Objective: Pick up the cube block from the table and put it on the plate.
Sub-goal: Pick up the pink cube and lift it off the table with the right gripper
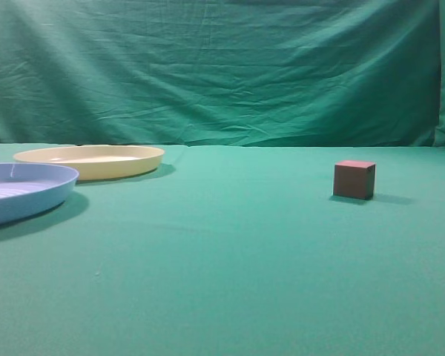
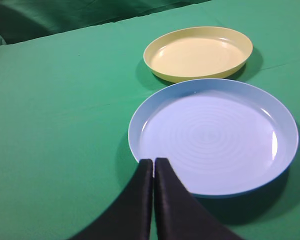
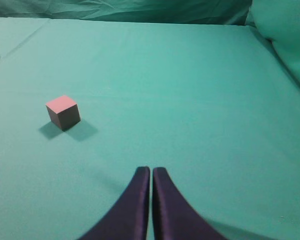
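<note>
At the bottom centre of each wrist view, the left gripper point(image 2: 154, 162) and right gripper point(image 3: 151, 170) sit pressed closed, holding nothing. Mid-left in the right wrist view, the cube block point(image 3: 63, 112) rests on the table point(image 3: 200, 100); the plate point(image 2: 198, 53) lies upper right in the left wrist view, behind the blue plate point(image 2: 213, 135).

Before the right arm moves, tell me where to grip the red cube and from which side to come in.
Grip the red cube across two opposite vertical faces, coming down from above. It sits flat on the green table with open cloth all around, so nothing blocks a top approach. In the right wrist view it is turned corner-on, so the right gripper, jaws now shut, would likely need to open and rotate to square up.
</note>
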Motion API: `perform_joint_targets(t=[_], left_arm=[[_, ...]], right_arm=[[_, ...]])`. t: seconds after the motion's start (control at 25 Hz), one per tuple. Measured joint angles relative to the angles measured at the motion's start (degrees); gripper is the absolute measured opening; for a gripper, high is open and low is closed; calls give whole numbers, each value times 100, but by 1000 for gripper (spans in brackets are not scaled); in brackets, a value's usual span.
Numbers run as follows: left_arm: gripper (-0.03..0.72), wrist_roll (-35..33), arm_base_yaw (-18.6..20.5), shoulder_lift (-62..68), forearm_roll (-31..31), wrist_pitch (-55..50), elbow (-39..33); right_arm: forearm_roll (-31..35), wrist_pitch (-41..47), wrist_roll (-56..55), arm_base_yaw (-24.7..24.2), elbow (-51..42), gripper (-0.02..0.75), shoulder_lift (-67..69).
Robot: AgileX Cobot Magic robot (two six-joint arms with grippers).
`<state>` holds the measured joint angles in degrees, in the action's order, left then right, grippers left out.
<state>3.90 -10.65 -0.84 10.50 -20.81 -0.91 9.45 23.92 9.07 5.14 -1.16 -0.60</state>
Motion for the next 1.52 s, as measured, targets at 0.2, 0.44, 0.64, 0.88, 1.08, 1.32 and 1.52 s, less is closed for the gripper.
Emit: perform_joint_targets(t=[0.2,0.44,0.64,0.88,1.08,1.32,1.52], left_arm=[[0,0,0,0,0,0,0],[0,0,0,0,0,0,0],[0,0,0,0,0,0,0],[0,0,0,0,0,0,0],[0,0,0,0,0,0,0],[0,0,0,0,0,0,0],[0,0,0,0,0,0,0]], right_arm=[[0,0,0,0,0,0,0],[0,0,0,0,0,0,0],[-72,-12,0,0,0,0,0],[-103,-568,-104,0,-38,0,0],[469,-2145,-360,33,-38,0,0],[466,-1919,-383,306,748,0,662],[479,-877,-264,481,1848,0,2621]])
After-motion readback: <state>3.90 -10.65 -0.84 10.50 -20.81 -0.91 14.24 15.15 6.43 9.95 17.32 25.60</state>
